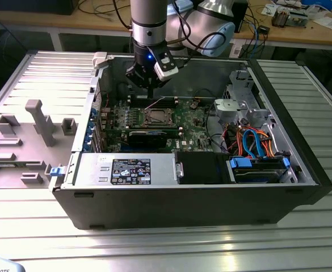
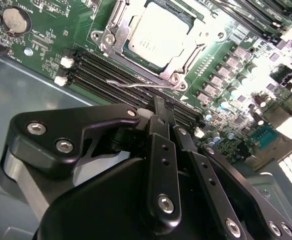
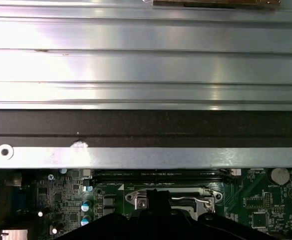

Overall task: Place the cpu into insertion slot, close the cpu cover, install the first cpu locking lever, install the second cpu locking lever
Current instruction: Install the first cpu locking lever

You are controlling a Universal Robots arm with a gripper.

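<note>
The cpu [image 2: 158, 32] lies flat in the insertion slot [image 1: 156, 118] on the green board, its silver top showing. The cpu cover [image 2: 193, 49] lies down around it as a metal frame. A thin wire locking lever [image 2: 131, 84] stands free along the slot's edge nearest the memory slots, and in the exterior view the lever [image 1: 155, 102] slants upward. My gripper [image 2: 163, 106] hovers just above that lever, fingers shut together with nothing between them. In the exterior view the gripper [image 1: 150, 89] hangs over the back edge of the slot. The first wrist view shows the slot's rim [image 3: 136, 197].
Black memory slots [image 2: 106, 70] run beside the slot. A coin battery [image 2: 13, 19] sits on the board. A long black expansion card [image 1: 148, 137], the power supply [image 1: 126, 169] and a drive bay with blue and orange cables [image 1: 256, 148] fill the case. A grey fixture tray [image 1: 24, 136] lies outside.
</note>
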